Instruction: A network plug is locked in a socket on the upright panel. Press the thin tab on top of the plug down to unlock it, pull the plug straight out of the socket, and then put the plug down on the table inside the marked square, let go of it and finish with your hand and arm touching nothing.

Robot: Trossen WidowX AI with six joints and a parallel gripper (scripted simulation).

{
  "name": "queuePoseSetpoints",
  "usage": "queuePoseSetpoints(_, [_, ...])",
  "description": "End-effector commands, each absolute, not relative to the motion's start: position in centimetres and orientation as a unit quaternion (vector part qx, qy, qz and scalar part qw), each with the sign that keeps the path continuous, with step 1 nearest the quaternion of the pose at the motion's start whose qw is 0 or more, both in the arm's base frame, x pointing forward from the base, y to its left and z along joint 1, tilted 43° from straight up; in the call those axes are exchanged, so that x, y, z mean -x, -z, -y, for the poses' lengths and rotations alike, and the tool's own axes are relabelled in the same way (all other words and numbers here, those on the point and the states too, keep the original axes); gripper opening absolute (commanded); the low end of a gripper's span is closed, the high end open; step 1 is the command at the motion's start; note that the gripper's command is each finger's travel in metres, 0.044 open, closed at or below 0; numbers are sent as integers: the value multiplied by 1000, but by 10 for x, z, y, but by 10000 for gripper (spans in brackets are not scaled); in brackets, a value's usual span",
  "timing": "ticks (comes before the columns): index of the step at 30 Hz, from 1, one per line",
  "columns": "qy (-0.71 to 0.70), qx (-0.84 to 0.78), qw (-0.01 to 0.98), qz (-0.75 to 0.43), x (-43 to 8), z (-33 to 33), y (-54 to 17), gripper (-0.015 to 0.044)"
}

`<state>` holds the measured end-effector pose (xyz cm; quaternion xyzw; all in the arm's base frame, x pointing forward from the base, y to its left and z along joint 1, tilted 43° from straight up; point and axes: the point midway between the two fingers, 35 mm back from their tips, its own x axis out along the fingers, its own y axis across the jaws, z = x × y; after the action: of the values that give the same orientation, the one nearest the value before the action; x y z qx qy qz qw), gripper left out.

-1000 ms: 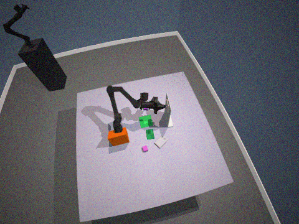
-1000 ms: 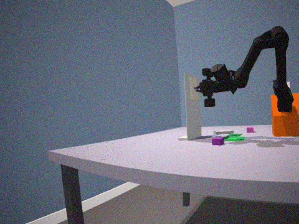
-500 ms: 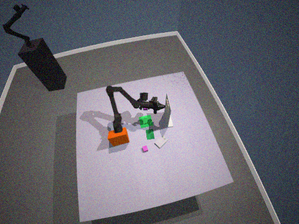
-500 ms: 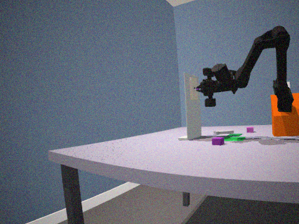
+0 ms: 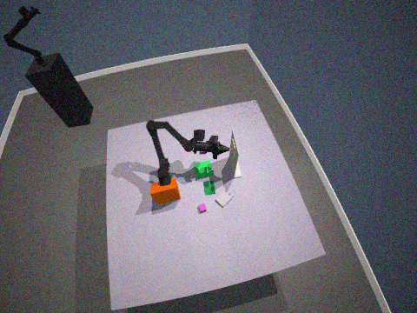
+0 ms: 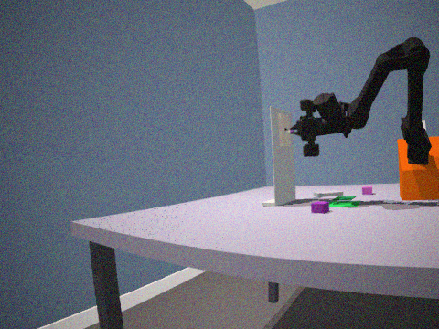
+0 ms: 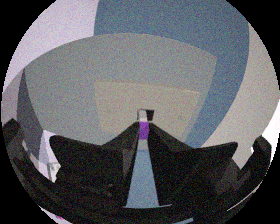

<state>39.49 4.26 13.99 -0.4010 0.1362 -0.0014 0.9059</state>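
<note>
My jaws (image 5: 228,149) (image 6: 293,131) grip the plug (image 6: 292,131) (image 7: 144,131), which points into the panel (image 5: 233,155) (image 6: 284,161) (image 7: 65,85); I'd back straight out.

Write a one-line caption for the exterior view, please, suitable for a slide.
Gripper shut on the plug at the upright panel.

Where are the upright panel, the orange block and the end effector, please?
Upright panel (image 6: 284,175): exterior view, front face below the socket.
Orange block (image 5: 167,195) (image 6: 412,184): top and exterior views, side face.
End effector (image 5: 228,149) (image 6: 291,131) (image 7: 143,126): all views, between the fingertips.
</note>
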Motion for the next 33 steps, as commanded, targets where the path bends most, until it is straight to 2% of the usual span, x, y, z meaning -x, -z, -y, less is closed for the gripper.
queuePoseSetpoints(1, [1, 403, 905, -136, -392, -43, -140, 0])
queuePoseSetpoints(33, [0, 403, 905, -137, -376, -44, -144, 0])
